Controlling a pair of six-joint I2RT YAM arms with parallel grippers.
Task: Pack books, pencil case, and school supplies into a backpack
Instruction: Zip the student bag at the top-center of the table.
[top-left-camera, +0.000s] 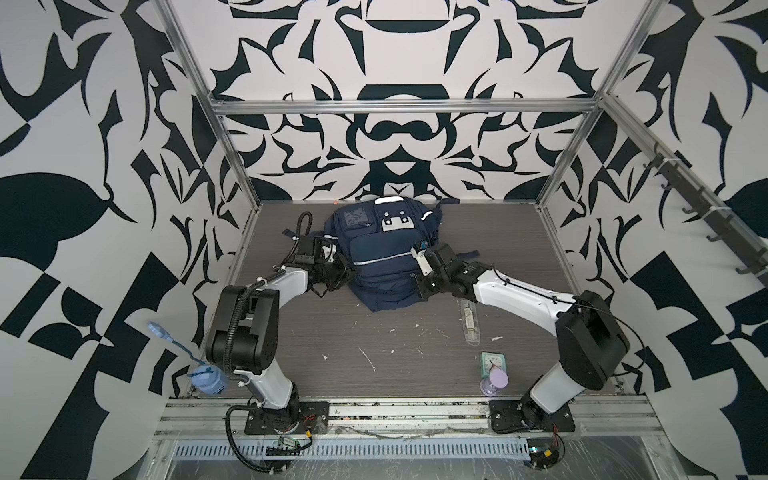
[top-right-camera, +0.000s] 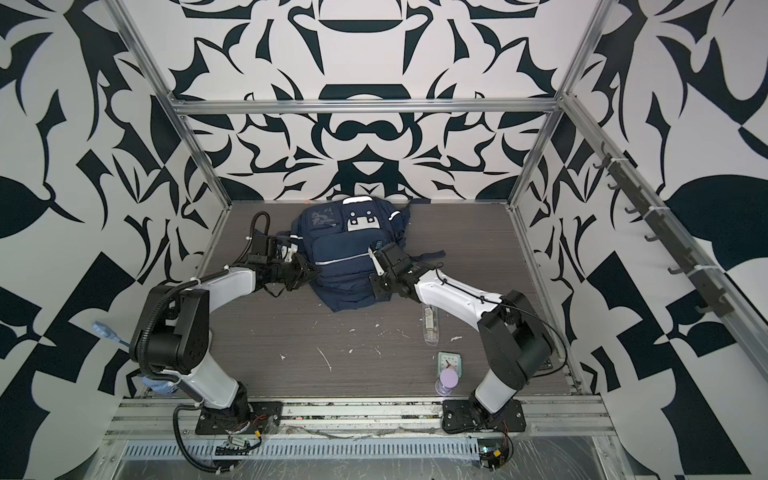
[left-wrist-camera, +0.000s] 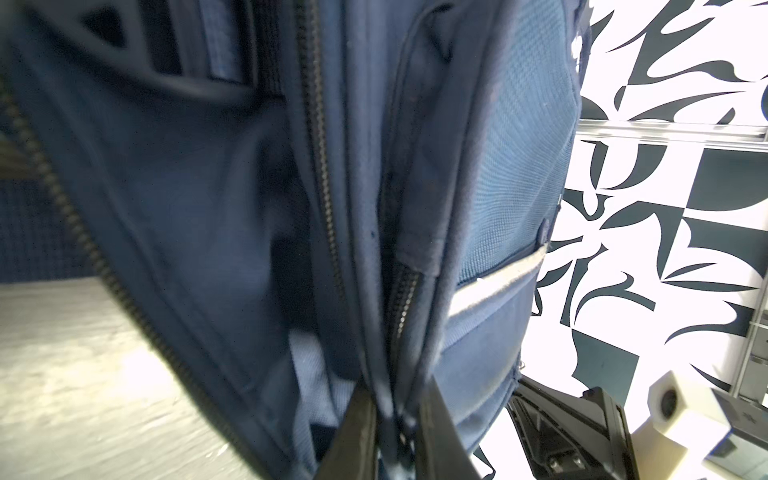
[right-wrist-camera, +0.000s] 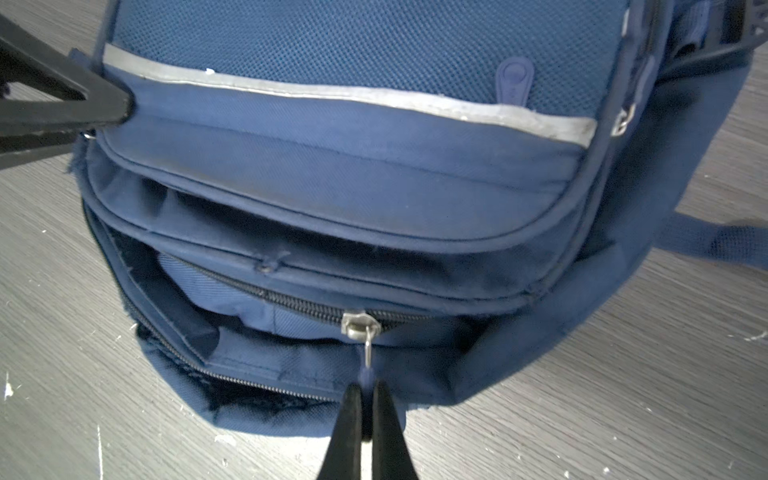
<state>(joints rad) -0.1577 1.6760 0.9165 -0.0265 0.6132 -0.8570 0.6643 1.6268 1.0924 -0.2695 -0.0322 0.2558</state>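
right gripper (right-wrist-camera: 365, 390) clamped on zipper pull (right-wrist-camera: 368, 353) of backpack (top-left-camera: 382, 257) on table (top-left-camera: 374, 365). zipper track (right-wrist-camera: 291, 300) runs crosswise toward left gripper (left-wrist-camera: 397, 399) (pinching the side seam (left-wrist-camera: 386, 291)). clear packet (top-left-camera: 469, 322) lies nearer the right gripper.

green clock (top-left-camera: 492, 360) beside purple hourglass (top-left-camera: 495, 381) on table (top-left-camera: 374, 332).

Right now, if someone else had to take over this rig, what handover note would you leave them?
Left gripper: shut on the side edge of the backpack, steadying it.
Right gripper: shut on the zipper pull of a compartment that is partly unzipped.
School supplies: on the table, outside the backpack, unpacked.
Books, pencil case: not in view; possibly inside, cannot tell.
Left: pack the supplies, zip up.
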